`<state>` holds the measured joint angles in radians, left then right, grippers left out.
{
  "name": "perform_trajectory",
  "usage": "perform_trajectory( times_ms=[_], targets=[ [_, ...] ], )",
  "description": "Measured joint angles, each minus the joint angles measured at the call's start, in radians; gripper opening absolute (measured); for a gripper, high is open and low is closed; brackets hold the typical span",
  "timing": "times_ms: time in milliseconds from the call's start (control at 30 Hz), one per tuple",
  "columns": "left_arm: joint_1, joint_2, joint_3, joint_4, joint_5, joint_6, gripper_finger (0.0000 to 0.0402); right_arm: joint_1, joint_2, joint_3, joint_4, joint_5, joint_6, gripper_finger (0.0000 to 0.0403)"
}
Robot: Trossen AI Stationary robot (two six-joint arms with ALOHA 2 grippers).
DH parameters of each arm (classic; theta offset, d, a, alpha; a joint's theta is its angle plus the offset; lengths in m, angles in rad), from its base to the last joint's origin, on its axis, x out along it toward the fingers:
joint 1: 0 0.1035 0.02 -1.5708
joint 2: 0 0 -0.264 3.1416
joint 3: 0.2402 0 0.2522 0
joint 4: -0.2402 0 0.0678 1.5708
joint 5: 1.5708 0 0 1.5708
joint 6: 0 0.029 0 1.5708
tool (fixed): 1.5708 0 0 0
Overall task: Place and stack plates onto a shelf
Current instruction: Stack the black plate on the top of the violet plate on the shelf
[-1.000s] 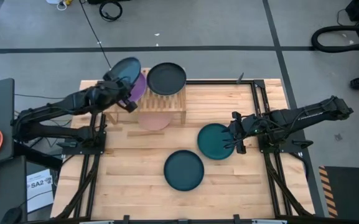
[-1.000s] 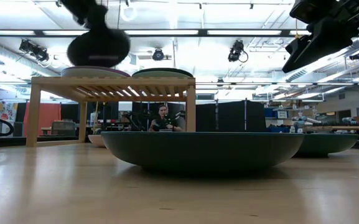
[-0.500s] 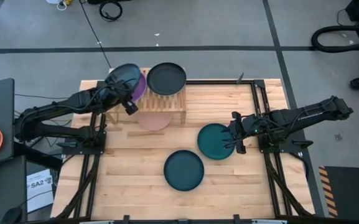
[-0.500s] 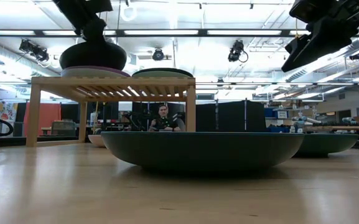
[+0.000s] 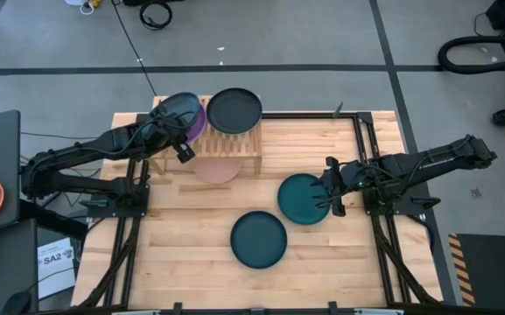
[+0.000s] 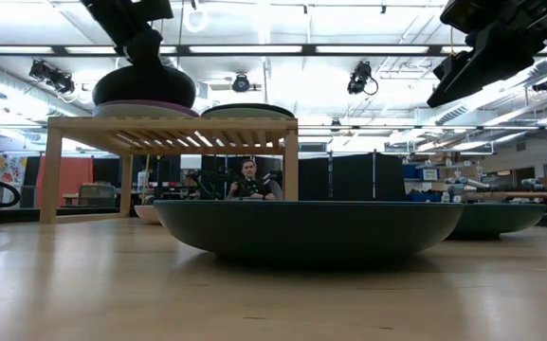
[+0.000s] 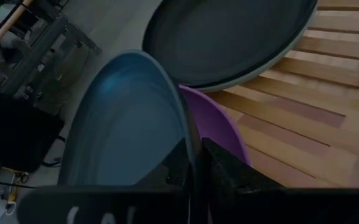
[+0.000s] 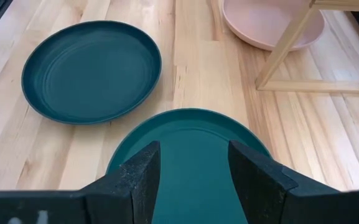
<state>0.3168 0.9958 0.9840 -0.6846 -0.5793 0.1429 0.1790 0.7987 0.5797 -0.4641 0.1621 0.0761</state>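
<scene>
Left gripper (image 5: 178,140) pinches the rim of a round matte blue plate (image 5: 175,108), which rests on a purple plate (image 5: 195,124) atop the low slatted light-wood shelf (image 5: 234,145), beside a black plate (image 5: 234,109). Right gripper (image 5: 332,188), fingers spread, hovers over a green-teal plate (image 5: 301,199).

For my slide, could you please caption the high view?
Left tool sets a blue plate on the purple plate atop the shelf; right tool hovers open over a teal plate.
</scene>
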Motion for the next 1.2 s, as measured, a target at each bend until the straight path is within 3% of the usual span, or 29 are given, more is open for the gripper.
perform_trajectory(
  times_ms=[800,1200],
  targets=[
    [0.000,0.000,0.000,0.000,0.000,0.000,0.0056,0.000,0.000,0.000,0.000,0.000,0.000,0.0193],
    [0.000,0.000,0.000,-0.001,0.000,0.000,0.0157,0.000,0.000,0.001,0.000,0.000,0.000,0.0193]
  ],
)
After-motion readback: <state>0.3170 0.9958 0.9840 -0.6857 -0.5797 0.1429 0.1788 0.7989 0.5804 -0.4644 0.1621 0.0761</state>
